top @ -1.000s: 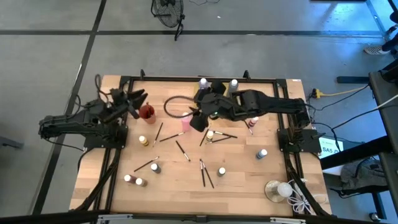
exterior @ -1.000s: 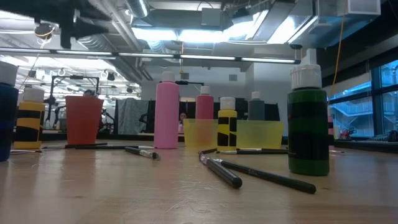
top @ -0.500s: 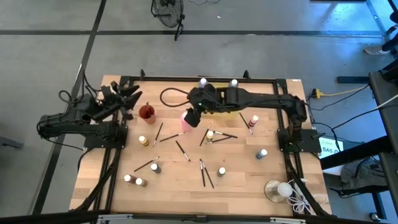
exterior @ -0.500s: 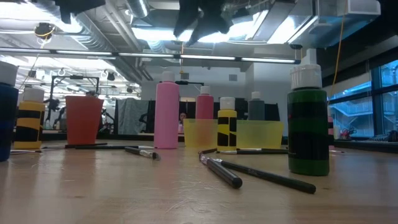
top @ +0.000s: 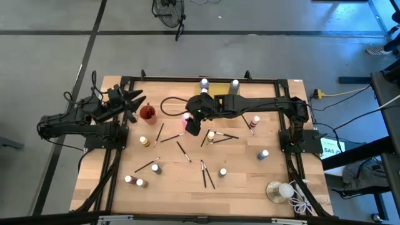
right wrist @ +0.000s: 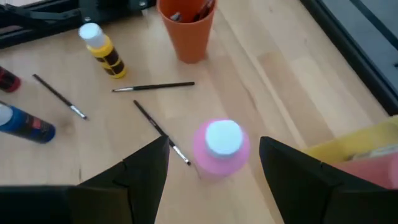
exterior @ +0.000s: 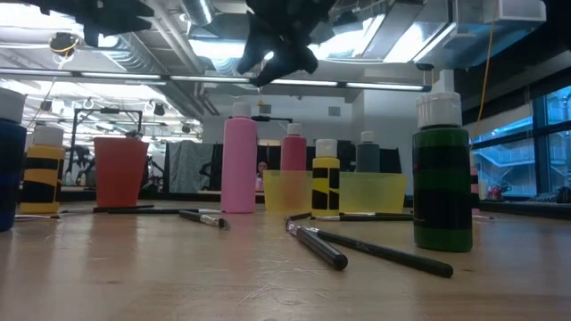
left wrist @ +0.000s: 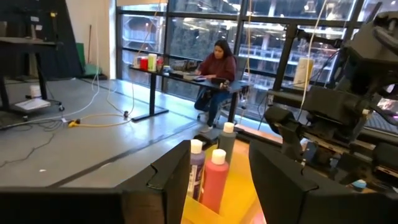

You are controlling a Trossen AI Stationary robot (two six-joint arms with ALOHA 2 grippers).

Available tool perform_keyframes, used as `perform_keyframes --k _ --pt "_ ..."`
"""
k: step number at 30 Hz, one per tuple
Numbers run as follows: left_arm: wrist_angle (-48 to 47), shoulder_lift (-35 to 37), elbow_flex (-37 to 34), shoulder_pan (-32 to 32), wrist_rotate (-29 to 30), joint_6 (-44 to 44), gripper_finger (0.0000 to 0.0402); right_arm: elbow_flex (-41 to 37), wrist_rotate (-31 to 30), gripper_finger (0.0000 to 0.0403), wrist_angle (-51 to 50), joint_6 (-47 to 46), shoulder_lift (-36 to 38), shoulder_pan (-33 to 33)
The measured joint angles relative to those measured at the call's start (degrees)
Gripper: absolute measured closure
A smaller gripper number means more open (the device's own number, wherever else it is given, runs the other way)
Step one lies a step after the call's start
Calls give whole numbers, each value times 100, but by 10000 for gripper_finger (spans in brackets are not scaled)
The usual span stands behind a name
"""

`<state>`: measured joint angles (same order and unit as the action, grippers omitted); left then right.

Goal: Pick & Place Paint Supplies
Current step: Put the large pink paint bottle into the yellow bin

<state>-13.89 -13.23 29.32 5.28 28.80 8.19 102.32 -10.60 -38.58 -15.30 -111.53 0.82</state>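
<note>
Pale wood makes up the table (top: 244,187) we see from above, with the right gripper (top: 192,125) reaching in from 3 o'clock to hang over the pink bottle (top: 185,119) near the centre. We cannot tell from this height how far apart its fingers stand. The left gripper (top: 128,103) sits off at 9 o'clock, just beside the red cup (top: 147,113), touching nothing. Several paintbrushes (top: 207,175) lie scattered toward 6 o'clock, and small bottles are spread across the board, including a yellow-and-black one (top: 144,142) at about 8 o'clock from the centre.

At table height, we see the pink bottle (exterior: 239,160) standing upright, white cap on, with the dark right gripper (exterior: 277,40) hanging in the air above it at 12 o'clock, clear of the cap. A green bottle (exterior: 442,174) stands at 3 o'clock and 2 dark brushes (exterior: 370,250) lie in front.

Through the left wrist camera, we see its 2 fingers (left wrist: 171,177) partly apart with nothing between them; beyond stand 3 capped bottles (left wrist: 212,177) in a yellow bin (left wrist: 221,208).

Through the right wrist camera, we see the fingers (right wrist: 146,168) spread wide on either side of the pink bottle (right wrist: 221,146), whose white cap faces up below them; neither finger touches it. The orange-red cup (right wrist: 186,28) and a yellow-and-black bottle (right wrist: 102,50) stand farther off.
</note>
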Motion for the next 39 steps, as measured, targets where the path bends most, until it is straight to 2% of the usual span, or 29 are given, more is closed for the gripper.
perform_keyframes --k 12,21,26,32,39 --pt "-149 0 0 1 0 21 245 -395 139 151 734 246 -31 58" --pt "-321 0 0 2 3 20 248 -612 -97 151 883 230 -31 124" --pt "-319 0 0 0 4 13 245 -757 99 151 1150 192 -31 201" --pt "-317 0 0 2 4 11 247 -774 -106 151 1073 245 -31 247" --pt "-317 0 0 1 4 6 246 -774 74 151 1060 359 -31 262"
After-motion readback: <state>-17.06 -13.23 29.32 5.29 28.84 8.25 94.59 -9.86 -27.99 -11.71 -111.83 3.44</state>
